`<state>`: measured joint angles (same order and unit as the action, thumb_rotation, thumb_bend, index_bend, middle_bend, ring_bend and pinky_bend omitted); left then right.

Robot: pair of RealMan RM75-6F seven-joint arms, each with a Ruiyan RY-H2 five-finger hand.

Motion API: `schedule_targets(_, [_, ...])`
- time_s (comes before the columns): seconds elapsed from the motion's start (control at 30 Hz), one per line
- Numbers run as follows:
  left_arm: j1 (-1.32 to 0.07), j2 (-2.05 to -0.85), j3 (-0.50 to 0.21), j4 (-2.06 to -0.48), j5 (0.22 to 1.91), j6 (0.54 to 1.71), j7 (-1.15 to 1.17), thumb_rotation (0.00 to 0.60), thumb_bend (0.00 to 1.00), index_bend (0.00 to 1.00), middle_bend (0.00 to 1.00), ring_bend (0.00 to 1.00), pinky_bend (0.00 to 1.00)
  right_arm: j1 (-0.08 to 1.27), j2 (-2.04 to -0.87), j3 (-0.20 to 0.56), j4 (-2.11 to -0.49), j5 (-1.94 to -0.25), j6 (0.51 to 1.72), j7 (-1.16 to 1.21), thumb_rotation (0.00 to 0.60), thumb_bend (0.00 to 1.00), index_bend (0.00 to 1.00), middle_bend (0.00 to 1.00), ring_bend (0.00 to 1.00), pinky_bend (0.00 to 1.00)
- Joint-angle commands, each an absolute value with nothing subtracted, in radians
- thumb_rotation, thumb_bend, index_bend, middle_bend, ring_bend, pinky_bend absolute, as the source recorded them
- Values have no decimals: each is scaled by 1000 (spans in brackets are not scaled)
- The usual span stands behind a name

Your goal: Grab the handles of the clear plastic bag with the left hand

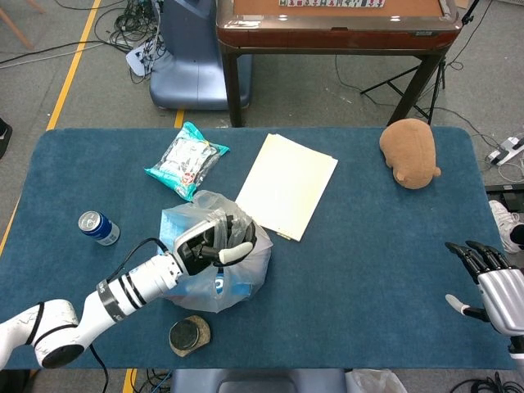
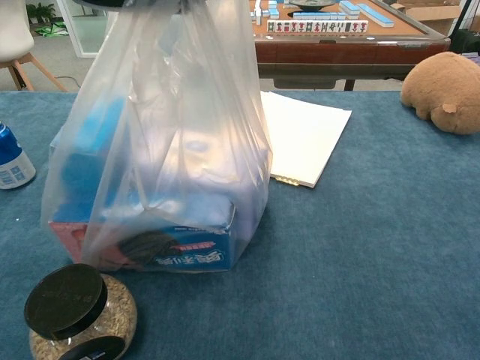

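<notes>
A clear plastic bag [image 1: 236,277] [image 2: 180,127] with a blue cookie box [image 2: 176,244] inside stands on the blue table [image 1: 368,246]. My left hand [image 1: 214,244] is above the bag's top, its fingers curled around the gathered handles. In the chest view the bag's top runs out of the frame and the hand is hidden. My right hand [image 1: 490,282] hovers above the table's right edge, holding nothing, with its fingers spread.
A jar with a black lid [image 1: 189,335] [image 2: 73,309] stands in front of the bag. A blue can [image 1: 98,228] [image 2: 11,159], a snack packet [image 1: 187,159], a cream folder [image 1: 288,184] [image 2: 304,142] and a brown plush toy [image 1: 408,152] [image 2: 444,81] lie around.
</notes>
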<state>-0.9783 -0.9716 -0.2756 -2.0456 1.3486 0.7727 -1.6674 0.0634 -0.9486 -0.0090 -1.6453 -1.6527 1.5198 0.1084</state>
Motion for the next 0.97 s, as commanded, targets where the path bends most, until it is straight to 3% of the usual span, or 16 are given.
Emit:
schedule_targets(0.03, [-952,-918,-292,-2101,1292,756,-1589,600,474,696,837,889,1000,63,-949,-9,-1645,-1653,1520,109,600,141,153,255,132,196])
schedule_targets(0.17, [-926,-875,-314,-2138,1278,752,-1549,600,533,721,880,935,1000,65,-949,-9,-1645,-1654,1518,109,600,141,153,255,133,196])
schedule_targets(0.97, [-863,-684,-556,-2152,1160,725,-1570,600,536,720,884,941,1000,68,-944,-7,-1668,-1658,1516,89,600,141,153,255,133,196])
